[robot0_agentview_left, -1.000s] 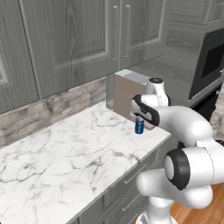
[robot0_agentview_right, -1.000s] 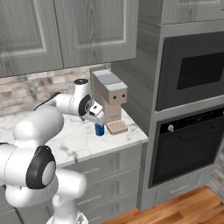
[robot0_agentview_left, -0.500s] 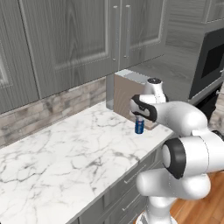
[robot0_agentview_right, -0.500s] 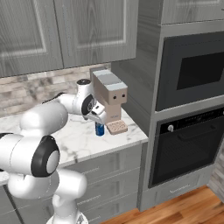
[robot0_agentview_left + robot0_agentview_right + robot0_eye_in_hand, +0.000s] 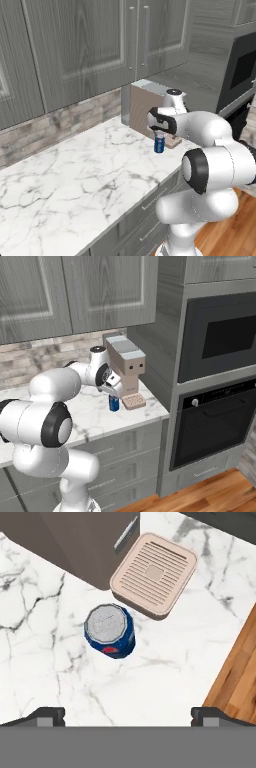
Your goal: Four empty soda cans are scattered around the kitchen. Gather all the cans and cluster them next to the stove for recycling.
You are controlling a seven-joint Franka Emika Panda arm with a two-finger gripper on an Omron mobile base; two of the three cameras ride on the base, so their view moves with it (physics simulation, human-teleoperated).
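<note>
Blue soda can (image 5: 109,631) upright on surface (image 5: 45,677) near its right edge, directly under wide-open gripper (image 5: 127,714); arm reaches forward, hand pointing down.

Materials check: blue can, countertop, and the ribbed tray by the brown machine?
Blue can: likely thin metal, with a dull silvery top and a glossy blue printed wall with a red mark.
Countertop: looks like polished marble or an imitation, white with grey veins.
Ribbed tray: probably matte plastic, beige, with moulded slats. The render leaves it open.

Glossy white rounded arm (image 5: 210,165) segments, black bands at the joints, small dark end effector (image 5: 159,133) tips
</note>
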